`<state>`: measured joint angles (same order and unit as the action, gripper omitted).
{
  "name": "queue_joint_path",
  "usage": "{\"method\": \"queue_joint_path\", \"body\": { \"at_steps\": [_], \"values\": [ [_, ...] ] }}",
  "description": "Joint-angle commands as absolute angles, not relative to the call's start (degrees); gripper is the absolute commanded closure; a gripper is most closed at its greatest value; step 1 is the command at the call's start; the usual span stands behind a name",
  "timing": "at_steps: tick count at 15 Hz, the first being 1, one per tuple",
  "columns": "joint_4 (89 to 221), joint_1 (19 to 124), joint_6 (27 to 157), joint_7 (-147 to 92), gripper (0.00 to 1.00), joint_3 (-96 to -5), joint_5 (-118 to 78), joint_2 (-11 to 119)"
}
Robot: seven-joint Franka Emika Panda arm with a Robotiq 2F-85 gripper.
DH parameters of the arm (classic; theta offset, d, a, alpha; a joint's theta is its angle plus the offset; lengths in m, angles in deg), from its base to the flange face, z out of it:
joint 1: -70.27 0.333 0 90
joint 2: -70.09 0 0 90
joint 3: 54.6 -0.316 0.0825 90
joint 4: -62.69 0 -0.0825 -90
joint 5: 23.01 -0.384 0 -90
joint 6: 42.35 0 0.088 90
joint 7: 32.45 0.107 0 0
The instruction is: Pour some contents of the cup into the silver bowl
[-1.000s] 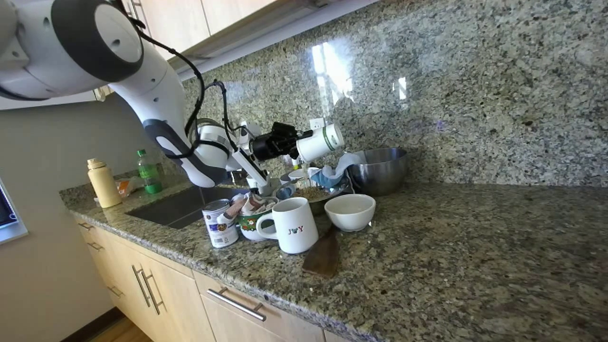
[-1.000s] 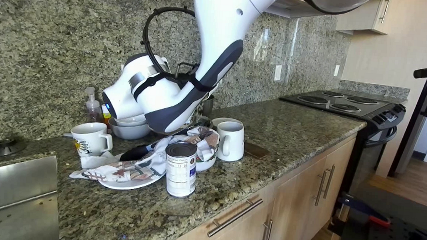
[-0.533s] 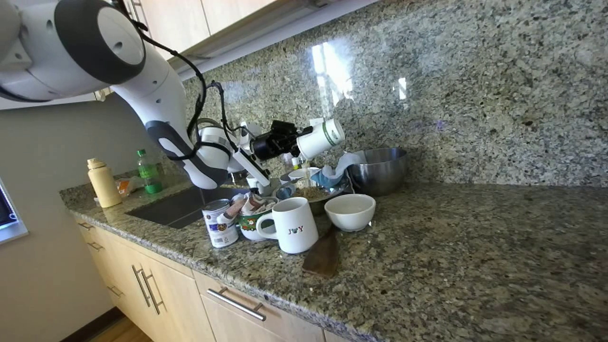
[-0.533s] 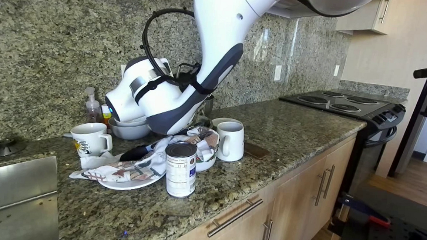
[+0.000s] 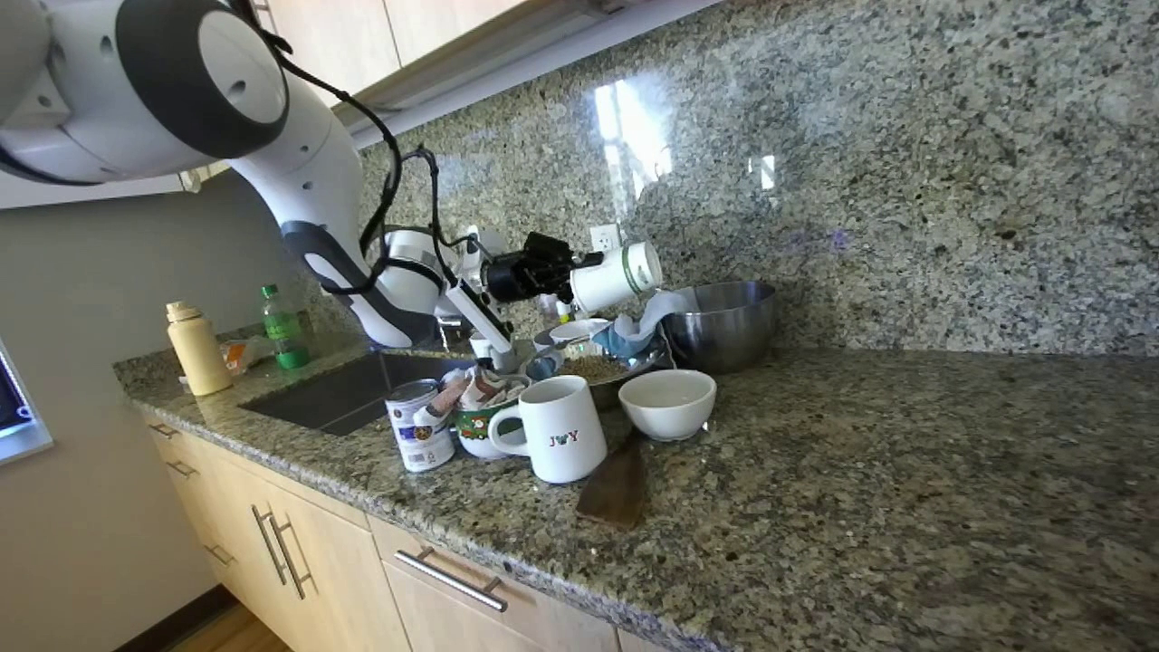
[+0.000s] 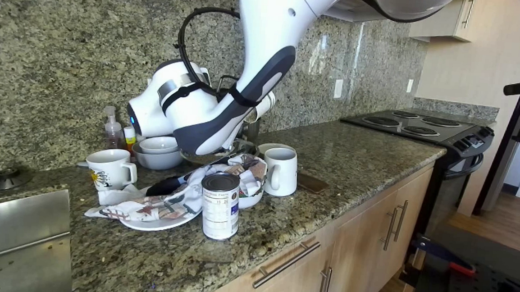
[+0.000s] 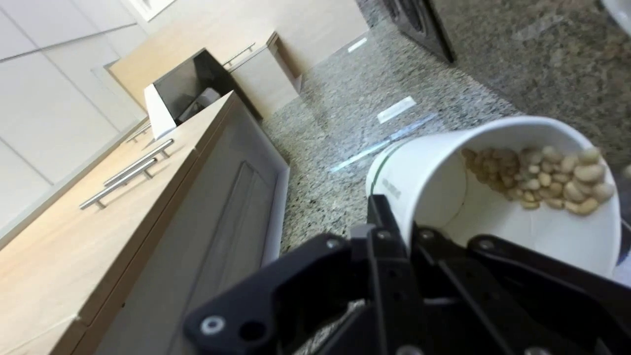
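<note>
Jaws: clamped across the wall of the cup [image 5: 616, 279] at its rim, one finger [image 7: 383, 229] outside, its pair inside, no gap visible. Cup held clear of the desk [image 5: 860, 471], on its side, mouth towards the jaws, base appearing higher. The wrist view shows beans [image 7: 552, 177] along one side, reaching close to the lip. Beneath, apparently, is the silver bowl [image 5: 608, 393], judged to be the metal one holding tan grains [image 5: 593, 368]; mug [image 5: 569, 444] on its front-edge side, steel bowl [image 5: 751, 335] towards the back edge. No falling stream is discernible. Pour judged part done.

Hazards. Slight extra tilt could send the beans out in a rush, exceeding "some". Held at one spot on the rim, the cup could swivel should its load shift or its base strike the steel bowl. Drift towards the front edge would put beans into the mug or white bowl [image 5: 670, 412], or onto the desk. Since the mouth faces the jaws, beans may also lodge in their linkage.
</note>
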<state>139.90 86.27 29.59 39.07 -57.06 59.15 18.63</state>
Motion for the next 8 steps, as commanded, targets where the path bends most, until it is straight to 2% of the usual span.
{"method": "queue_joint_path", "body": {
  "at_steps": [1, 8],
  "values": [
    [140.37, 82.16, 35.65, 38.56, 1.0, -60.14, 53.61, 22.27],
    [143.83, 74.73, 51.41, 37.68, 1.0, -59.76, 38.81, 28.77]
  ]
}}
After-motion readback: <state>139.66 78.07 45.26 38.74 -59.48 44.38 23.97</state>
